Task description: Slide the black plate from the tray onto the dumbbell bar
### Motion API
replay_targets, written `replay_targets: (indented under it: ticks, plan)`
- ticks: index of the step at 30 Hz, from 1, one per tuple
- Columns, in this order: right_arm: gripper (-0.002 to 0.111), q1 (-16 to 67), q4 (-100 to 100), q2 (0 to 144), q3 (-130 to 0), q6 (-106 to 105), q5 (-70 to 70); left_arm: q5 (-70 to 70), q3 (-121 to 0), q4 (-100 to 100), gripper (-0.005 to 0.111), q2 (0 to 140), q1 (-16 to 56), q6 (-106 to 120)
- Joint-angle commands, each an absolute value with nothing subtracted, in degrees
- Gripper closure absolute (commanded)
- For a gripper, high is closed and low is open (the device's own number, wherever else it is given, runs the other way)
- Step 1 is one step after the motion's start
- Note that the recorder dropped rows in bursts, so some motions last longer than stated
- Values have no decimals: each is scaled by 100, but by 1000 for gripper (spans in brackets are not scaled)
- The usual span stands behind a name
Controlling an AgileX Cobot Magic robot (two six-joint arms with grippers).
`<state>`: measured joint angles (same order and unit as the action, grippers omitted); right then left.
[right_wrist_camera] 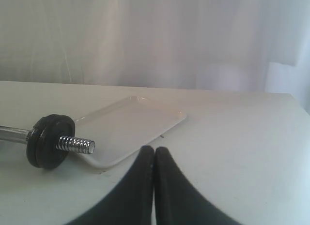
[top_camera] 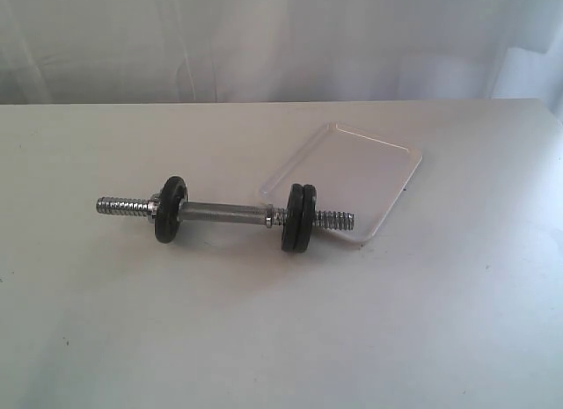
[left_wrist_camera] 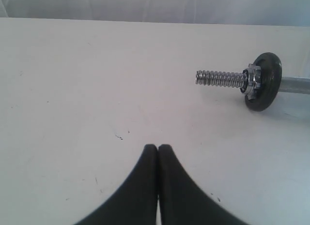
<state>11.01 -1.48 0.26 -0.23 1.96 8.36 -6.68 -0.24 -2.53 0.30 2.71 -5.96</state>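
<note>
Three plates counted on the dumbbell bar (top_camera: 224, 213): lone plate (top_camera: 169, 208) toward 9 o'clock, inner plate (top_camera: 291, 217) and black plate (top_camera: 308, 218) touching toward 3 o'clock, black plate outermost. Found bar lying flat on table (top_camera: 264, 339), tray (top_camera: 369, 163) just past its 3 o'clock end, toward 1 o'clock. Saw left gripper (left_wrist_camera: 158, 148) pressed together, pad against pad, raised well clear of bar; right gripper (right_wrist_camera: 154, 150) likewise pressed together, well clear of tray.

Matte black plate (top_camera: 309, 217) upright on chrome dumbbell bar (top_camera: 229, 214), outermost at end beside white tray (top_camera: 380, 167).
</note>
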Motion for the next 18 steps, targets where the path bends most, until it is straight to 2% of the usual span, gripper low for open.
replay_targets:
  ticks: [1,18]
  plan:
    - [108,1076,-169,0,0,415,875,-596,0,-248,107,0,301,-477]
    - [108,1076,-155,0,0,488,929,-1331,0,-247,107,0,301,-461]
